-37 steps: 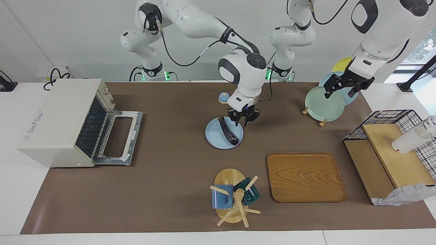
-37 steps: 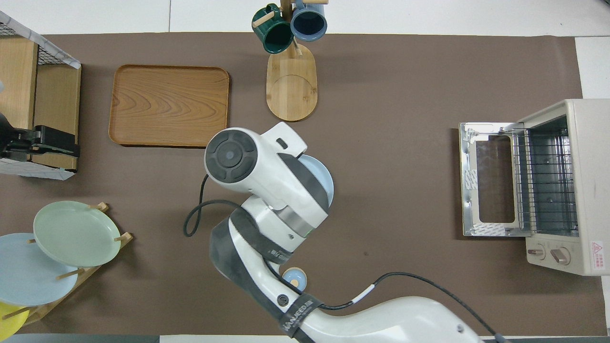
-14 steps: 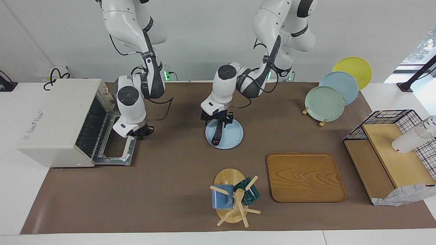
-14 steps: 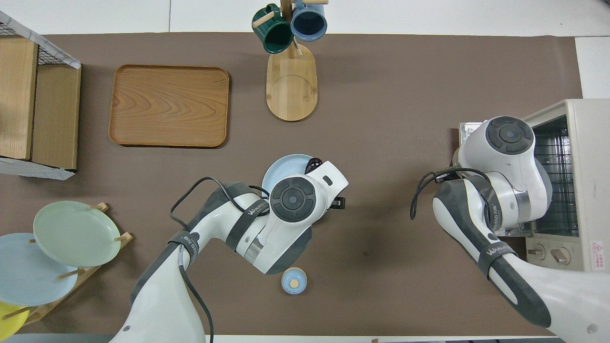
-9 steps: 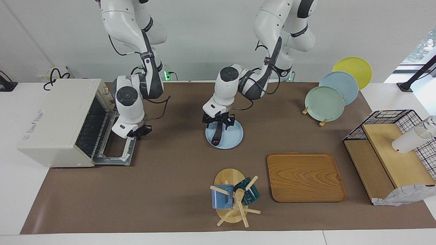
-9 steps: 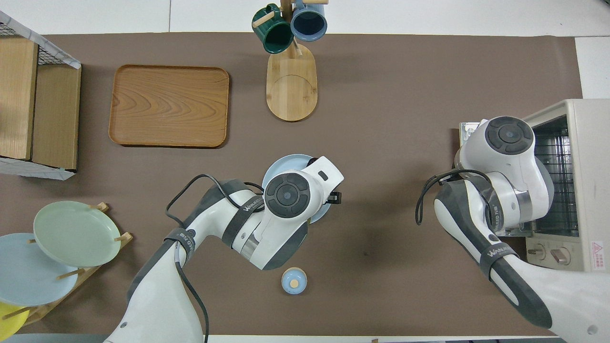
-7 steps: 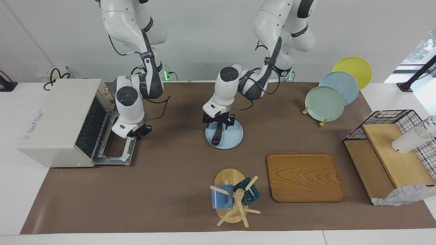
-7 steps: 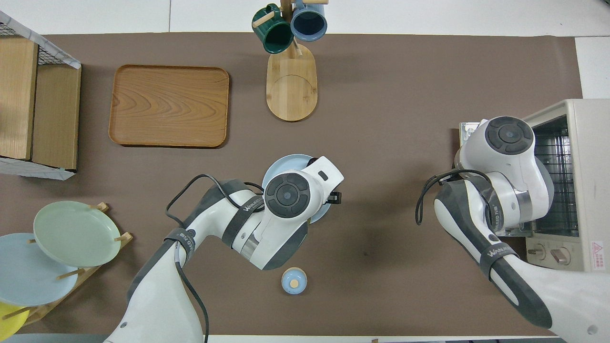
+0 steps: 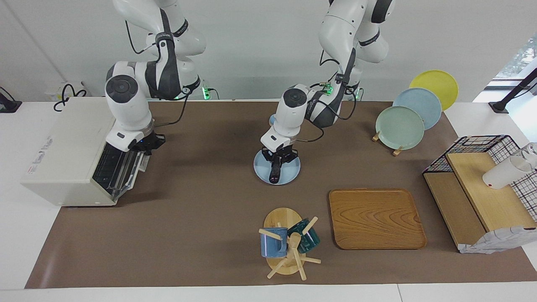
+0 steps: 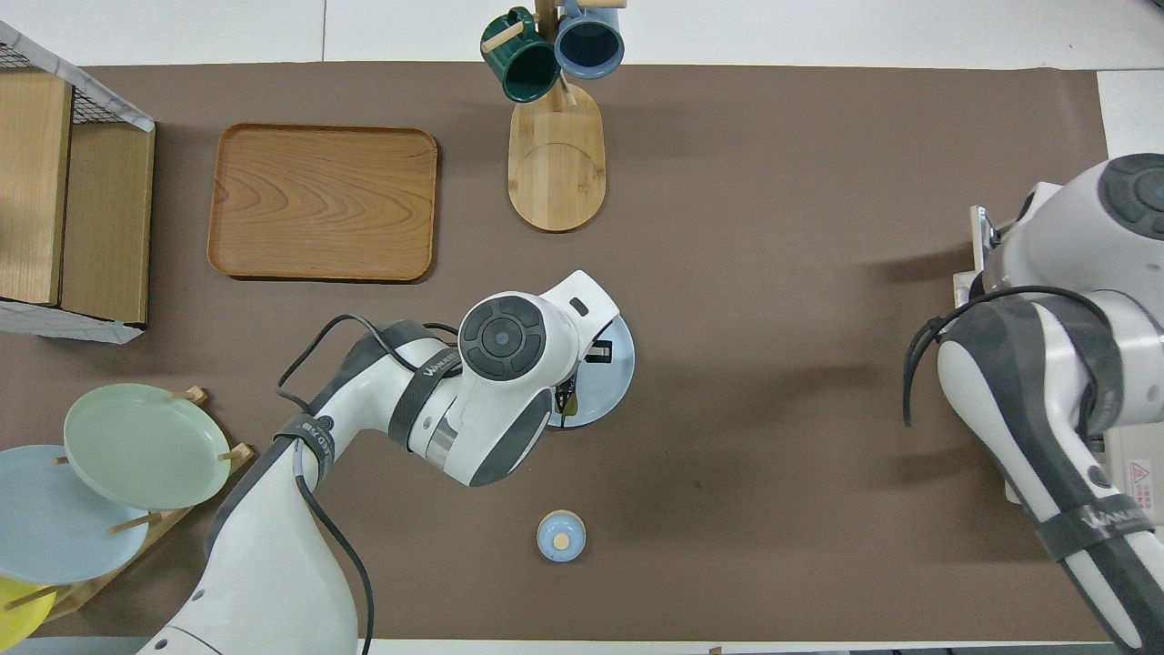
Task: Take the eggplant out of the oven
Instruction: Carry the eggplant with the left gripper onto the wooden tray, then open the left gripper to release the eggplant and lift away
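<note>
The off-white oven (image 9: 67, 142) stands at the right arm's end of the table. Its glass door (image 9: 119, 167) is tilted halfway up. My right gripper (image 9: 144, 146) is shut at the door's upper edge, on the handle. In the overhead view the right arm hides most of the oven (image 10: 1137, 455). The dark eggplant (image 9: 275, 173) is out of the oven, over a light blue plate (image 9: 291, 170) at mid-table. My left gripper (image 9: 278, 159) is shut on the eggplant around its middle. In the overhead view the left hand covers most of the plate (image 10: 611, 364).
A mug tree (image 9: 285, 243) with two mugs and a wooden tray (image 9: 375, 218) lie farther from the robots than the plate. A rack of plates (image 9: 402, 121) and a wire-and-wood shelf (image 9: 482, 188) stand at the left arm's end. A small blue lid (image 10: 561, 535) lies nearer to the robots.
My right gripper has swung the oven door up from flat open to half raised. My left gripper has turned the eggplant a little on the plate.
</note>
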You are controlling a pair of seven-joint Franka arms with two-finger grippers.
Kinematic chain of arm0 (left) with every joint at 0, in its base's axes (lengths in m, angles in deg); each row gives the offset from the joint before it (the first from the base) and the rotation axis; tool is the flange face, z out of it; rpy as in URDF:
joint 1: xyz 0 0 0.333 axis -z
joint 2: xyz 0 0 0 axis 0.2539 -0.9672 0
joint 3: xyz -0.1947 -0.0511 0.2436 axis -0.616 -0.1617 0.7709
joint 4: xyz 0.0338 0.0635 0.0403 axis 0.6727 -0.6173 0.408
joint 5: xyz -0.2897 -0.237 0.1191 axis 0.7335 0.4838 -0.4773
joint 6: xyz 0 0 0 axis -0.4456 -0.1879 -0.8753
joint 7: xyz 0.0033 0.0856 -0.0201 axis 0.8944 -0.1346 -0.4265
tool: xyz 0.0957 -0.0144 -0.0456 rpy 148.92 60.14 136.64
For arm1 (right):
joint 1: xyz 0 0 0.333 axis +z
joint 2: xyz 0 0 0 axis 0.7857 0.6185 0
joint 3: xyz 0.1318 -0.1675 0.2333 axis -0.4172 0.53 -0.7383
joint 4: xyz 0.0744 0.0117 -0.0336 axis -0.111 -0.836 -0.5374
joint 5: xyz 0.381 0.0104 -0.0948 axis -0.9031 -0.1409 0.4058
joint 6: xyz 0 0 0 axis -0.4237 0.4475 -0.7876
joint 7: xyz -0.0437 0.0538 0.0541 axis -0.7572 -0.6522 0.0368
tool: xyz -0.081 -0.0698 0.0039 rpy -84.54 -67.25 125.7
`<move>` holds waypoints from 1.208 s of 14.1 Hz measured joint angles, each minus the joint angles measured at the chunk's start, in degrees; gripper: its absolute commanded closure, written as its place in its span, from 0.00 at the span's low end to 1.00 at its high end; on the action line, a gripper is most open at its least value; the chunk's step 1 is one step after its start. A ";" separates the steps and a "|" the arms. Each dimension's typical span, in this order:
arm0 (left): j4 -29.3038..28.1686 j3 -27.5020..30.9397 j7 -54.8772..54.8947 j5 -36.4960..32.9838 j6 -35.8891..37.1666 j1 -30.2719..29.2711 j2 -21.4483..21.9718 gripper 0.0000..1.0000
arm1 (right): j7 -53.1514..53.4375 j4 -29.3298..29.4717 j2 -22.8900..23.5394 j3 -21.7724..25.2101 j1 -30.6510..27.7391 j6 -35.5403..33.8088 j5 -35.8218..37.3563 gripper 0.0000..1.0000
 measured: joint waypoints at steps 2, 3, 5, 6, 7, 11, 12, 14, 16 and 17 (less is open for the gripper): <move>0.11 0.02 0.12 0.00 -0.02 -0.96 -0.01 1.00 | -2.17 0.59 -1.58 0.63 -2.72 -0.59 0.13 0.99; 0.33 0.00 0.12 0.00 -0.02 -1.25 0.00 1.00 | -3.20 0.78 -2.01 0.84 -3.93 -0.68 0.13 0.91; 1.33 0.11 0.12 0.00 0.71 -2.34 0.28 1.00 | -5.43 1.45 -2.79 1.19 -5.95 -2.79 -0.10 0.88; 2.51 0.24 0.22 0.00 2.75 -3.95 0.86 1.00 | -6.09 1.61 -3.71 1.29 -6.35 -4.89 -0.98 0.79; 4.37 0.35 1.57 0.00 6.29 -6.66 1.76 1.00 | -6.31 1.79 -4.78 1.13 -6.20 -6.62 -2.30 0.70; 15.36 0.47 10.68 0.77 19.40 -21.76 2.96 1.00 | -6.25 7.32 -6.79 -0.24 -4.83 -13.43 -6.16 0.52; 16.33 0.44 13.50 1.89 19.84 -24.80 2.46 1.00 | -5.98 9.18 -6.79 -0.23 -4.76 -14.78 -7.83 0.15; 17.33 0.37 18.16 3.25 19.91 -29.23 0.71 1.00 | -4.39 11.21 -6.73 -0.27 -4.68 -15.08 -9.99 0.00; 20.24 0.33 19.06 3.27 19.91 -31.23 -2.51 1.00 | -3.83 11.60 -6.44 -0.59 -4.25 -15.06 -10.71 0.00; 22.40 0.34 19.31 3.27 19.90 -31.94 -4.76 1.00 | -3.52 11.60 -6.28 -0.61 -3.93 -15.06 -10.71 0.00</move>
